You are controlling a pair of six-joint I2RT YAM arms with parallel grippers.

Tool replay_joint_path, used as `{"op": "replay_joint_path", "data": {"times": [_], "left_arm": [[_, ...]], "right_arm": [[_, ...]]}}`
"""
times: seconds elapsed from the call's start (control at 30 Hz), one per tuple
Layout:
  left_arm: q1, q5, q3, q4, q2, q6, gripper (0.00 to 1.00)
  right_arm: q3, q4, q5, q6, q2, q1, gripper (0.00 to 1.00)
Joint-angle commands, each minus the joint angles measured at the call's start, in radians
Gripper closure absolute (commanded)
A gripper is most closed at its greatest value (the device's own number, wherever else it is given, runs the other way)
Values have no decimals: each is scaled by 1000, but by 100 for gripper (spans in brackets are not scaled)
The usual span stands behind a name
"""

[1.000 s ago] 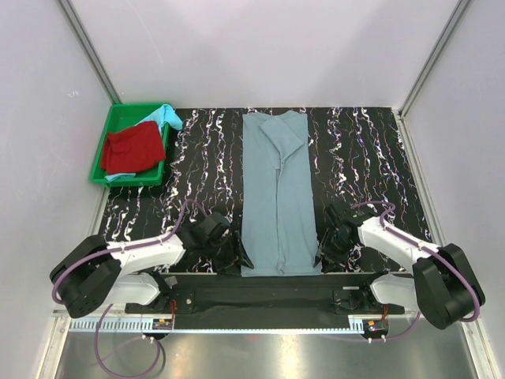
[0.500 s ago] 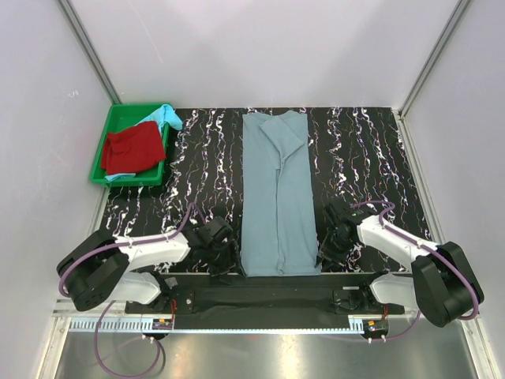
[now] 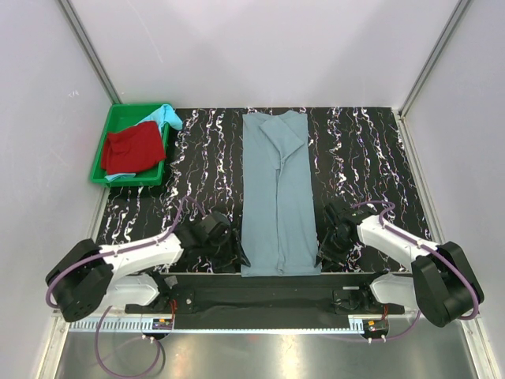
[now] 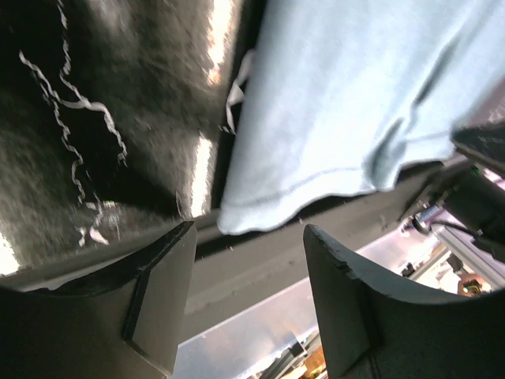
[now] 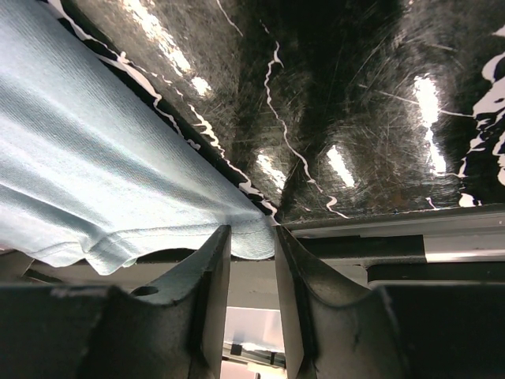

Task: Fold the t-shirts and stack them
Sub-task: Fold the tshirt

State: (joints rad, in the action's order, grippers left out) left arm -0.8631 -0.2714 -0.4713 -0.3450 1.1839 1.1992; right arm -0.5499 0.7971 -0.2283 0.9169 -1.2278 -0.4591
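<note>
Evidently limp, the grey-blue t-shirt wanted pinching at its hem corners by the fingertips; left gripper gaped, right gripper nearly closed, hold unclear.

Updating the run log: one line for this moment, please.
grey-blue shirt: long strip, flat | left tool: open, at near-left hem | right tool: narrowly open, at near-right hem | red shirt: in green tray

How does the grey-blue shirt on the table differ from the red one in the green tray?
The grey-blue shirt lies folded into a long narrow strip on the table; the red shirt sits bunched in the green tray. The grey-blue shirt covers far more area than the red shirt. The grey-blue shirt lies alone; the red shirt overlaps a turquoise shirt. Both are plain cloth.
</note>
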Motion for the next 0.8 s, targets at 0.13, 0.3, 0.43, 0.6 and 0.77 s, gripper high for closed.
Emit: {"op": "replay_joint_path", "data": {"times": [0.13, 0.3, 0.43, 0.6, 0.77], "left_arm": [[-1, 61, -52, 34, 140, -23, 44], [-4, 55, -43, 40, 151, -26, 51], [-4, 57, -27, 34, 132, -16, 62], [-4, 51, -30, 34, 143, -30, 76], [-2, 37, -52, 35, 152, -55, 86]], "right_arm": [[-19, -7, -3, 14, 21, -4, 65], [-22, -9, -3, 10, 13, -4, 65], [-24, -7, -5, 10, 10, -6, 70], [-21, -12, -2, 14, 17, -6, 81], [-18, -25, -3, 2, 34, -4, 98]]}}
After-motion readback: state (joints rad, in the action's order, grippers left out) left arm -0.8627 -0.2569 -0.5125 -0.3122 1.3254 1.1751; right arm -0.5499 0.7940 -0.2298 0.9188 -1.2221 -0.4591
